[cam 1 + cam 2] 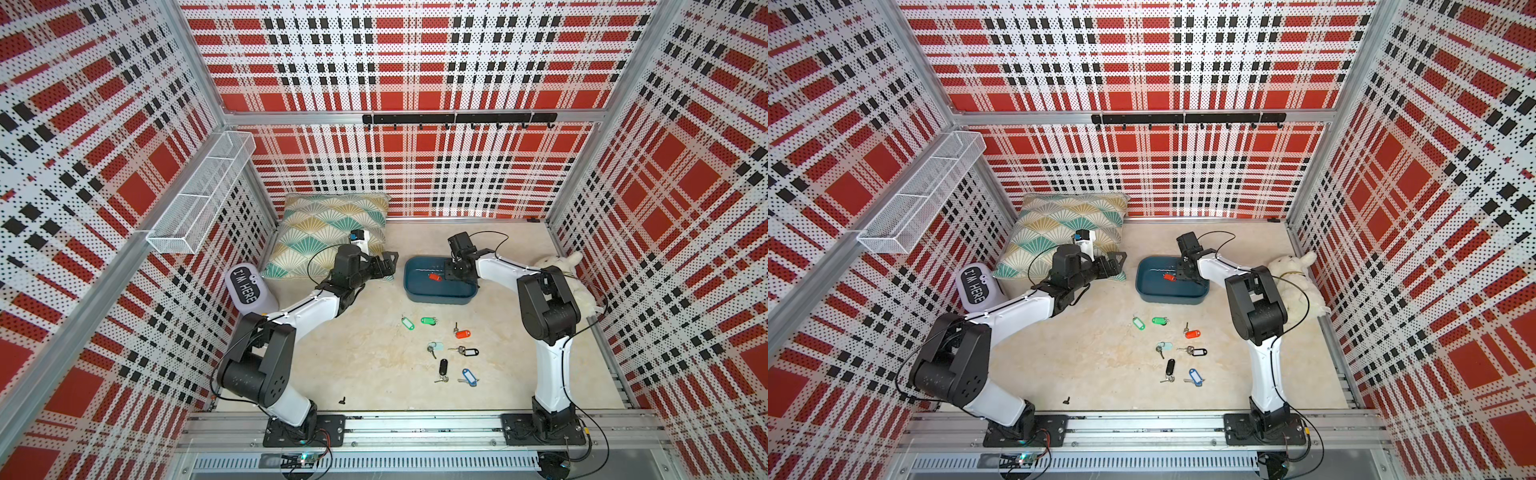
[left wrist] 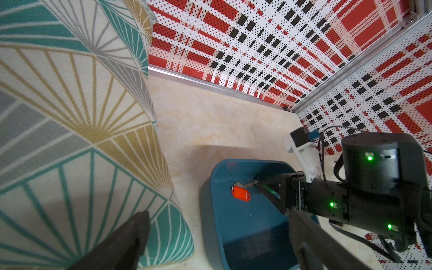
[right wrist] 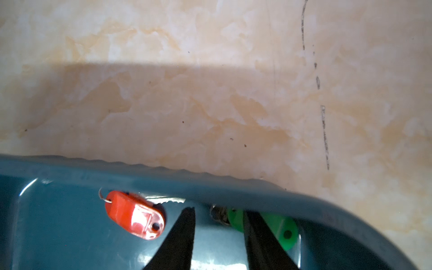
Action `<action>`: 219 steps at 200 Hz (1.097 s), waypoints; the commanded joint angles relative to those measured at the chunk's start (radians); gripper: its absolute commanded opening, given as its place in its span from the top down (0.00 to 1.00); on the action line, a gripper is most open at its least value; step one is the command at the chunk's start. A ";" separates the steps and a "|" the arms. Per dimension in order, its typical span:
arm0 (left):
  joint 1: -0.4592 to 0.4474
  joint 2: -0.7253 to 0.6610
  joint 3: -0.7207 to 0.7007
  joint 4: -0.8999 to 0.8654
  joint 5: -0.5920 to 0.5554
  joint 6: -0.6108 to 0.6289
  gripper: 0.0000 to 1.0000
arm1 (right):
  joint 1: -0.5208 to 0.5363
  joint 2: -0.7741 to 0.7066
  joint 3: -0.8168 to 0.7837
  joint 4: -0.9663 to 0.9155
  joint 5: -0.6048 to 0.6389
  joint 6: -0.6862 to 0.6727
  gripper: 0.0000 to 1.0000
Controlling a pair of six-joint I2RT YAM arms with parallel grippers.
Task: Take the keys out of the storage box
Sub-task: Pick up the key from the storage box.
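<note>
Seven keys (image 1: 460,333) lay out on the table (image 1: 365,365), at about 6 o'clock from the box (image 1: 436,298). Two more were inside it. The red-tag key (image 3: 134,216) sat near the middle of the box floor. The green-tag key (image 3: 284,230) was tucked right against the box wall, toward 3 o'clock from the red one. My right arm hid it in both top views.

I judged that I was on the grab step for the green one. My right pincer (image 3: 218,212) was down inside the box, with its tips low by the floor. Its two fingers stood part way apart with bare box floor between them, and they pinched nothing. The key's ring sat just past the tips, and one finger covered part of the green tag.

My left pincer (image 1: 390,266) hung spread wide with nothing in it. It was at 9 o'clock from the box, just beside a corner of the cushion (image 1: 324,232).

I thought the next move called for a small push forward to get the ring between the fingers. Then it needed a squeeze and a straight lift over the wall. The wall was very close, so a finger could bump it and drag the box. The red one would come last.
</note>
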 commanded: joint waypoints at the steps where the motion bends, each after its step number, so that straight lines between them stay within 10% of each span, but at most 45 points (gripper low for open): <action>1: 0.006 0.009 -0.001 0.025 0.013 0.017 0.01 | 0.000 0.033 0.004 -0.014 0.014 0.004 0.59; 155: 0.023 0.001 -0.006 0.023 0.014 0.018 0.01 | 0.000 0.054 0.057 -0.039 0.013 -0.029 1.00; 219: 0.024 0.004 -0.004 0.024 0.016 0.015 0.00 | 0.000 -0.031 0.054 -0.036 -0.018 -0.040 1.00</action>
